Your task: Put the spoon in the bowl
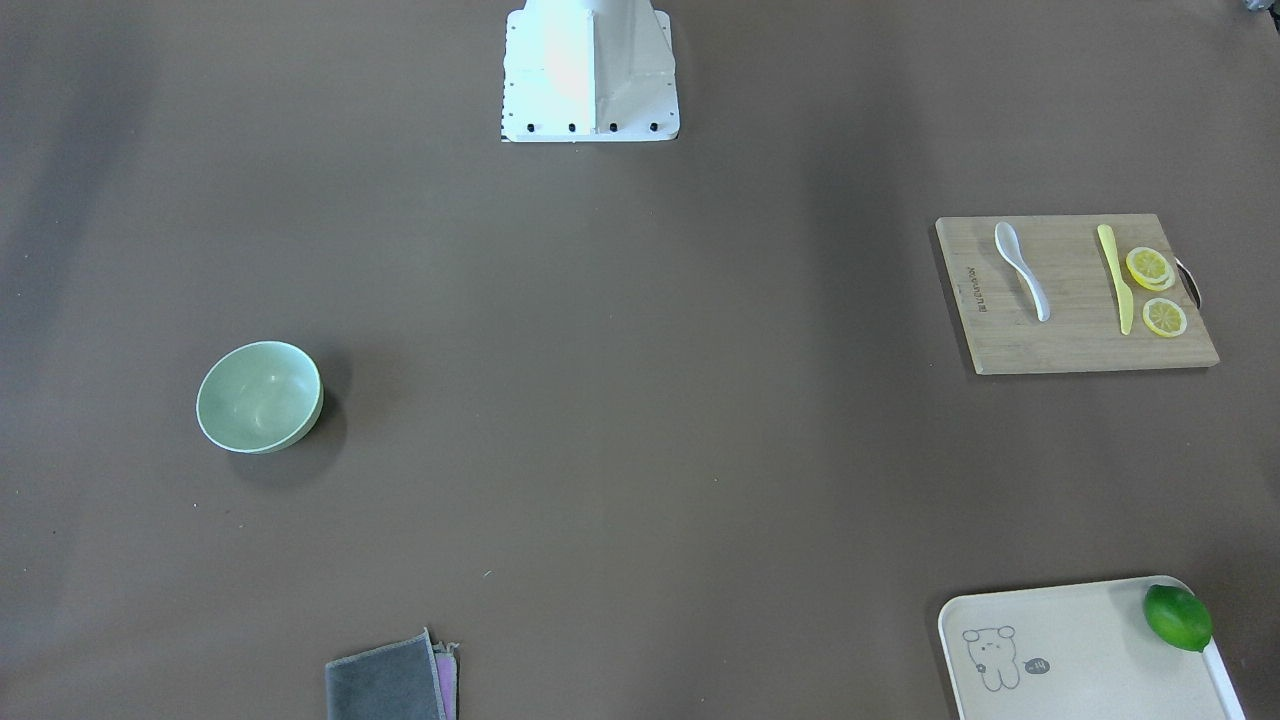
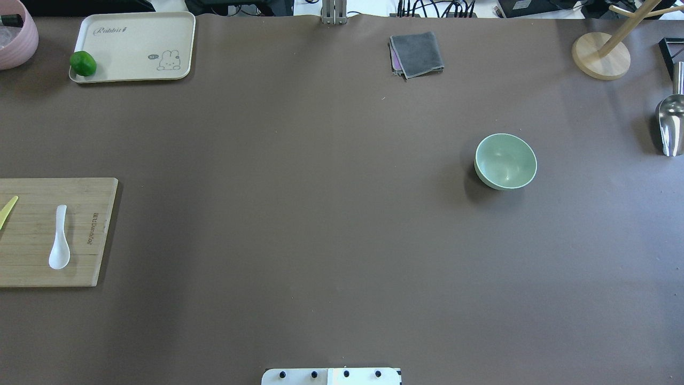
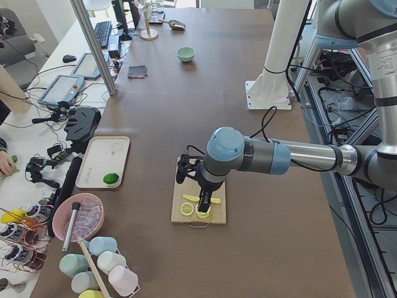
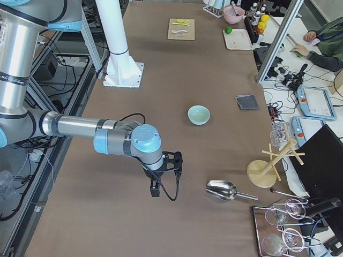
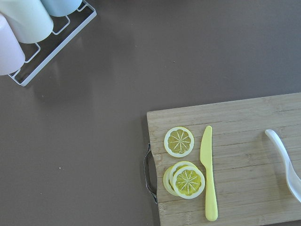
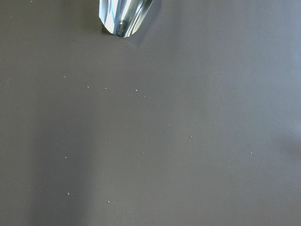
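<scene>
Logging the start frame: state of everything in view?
Spoon: lying on the board, ungrasped.
Bowl: upright, empty.
Knife: flat on board.
Lemon slices: some overlapping, one apart.
Lime: on tray.
Cloth: folded.
Scoop: lying down.
Left gripper, right gripper: open or shut, cannot tell.

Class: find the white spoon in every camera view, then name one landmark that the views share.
Front-facing: spoon at right, on the cutting board.
Overhead: far left, on the board.
Exterior left: not visible; the left arm covers that part of the board.
Exterior right: tiny, far end.
Left wrist: right edge, partly cut off.
Right wrist: not in it.
Landmark: the cutting board with the yellow knife.
</scene>
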You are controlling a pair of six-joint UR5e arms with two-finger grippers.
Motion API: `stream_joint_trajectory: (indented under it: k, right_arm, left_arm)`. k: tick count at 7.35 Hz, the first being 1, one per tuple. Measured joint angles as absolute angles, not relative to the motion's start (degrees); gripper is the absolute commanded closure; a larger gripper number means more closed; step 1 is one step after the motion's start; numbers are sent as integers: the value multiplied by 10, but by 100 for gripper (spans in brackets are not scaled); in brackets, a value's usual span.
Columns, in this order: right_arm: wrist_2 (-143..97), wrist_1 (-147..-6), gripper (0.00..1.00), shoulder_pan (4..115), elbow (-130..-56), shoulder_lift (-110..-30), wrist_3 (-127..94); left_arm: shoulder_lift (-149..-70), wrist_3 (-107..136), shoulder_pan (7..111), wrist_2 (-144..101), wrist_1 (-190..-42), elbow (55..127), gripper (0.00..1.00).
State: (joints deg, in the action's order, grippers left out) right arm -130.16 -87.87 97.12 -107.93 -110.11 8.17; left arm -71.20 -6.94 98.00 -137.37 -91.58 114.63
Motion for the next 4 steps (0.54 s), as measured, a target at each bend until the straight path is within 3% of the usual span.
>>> stream_joint_trajectory:
  k: [4]
  right_arm:
    - [-1306, -879, 0, 971, -1079, -1105, 82]
  left_arm:
    - [-699, -72, 980, -1374, -917, 1153, 2]
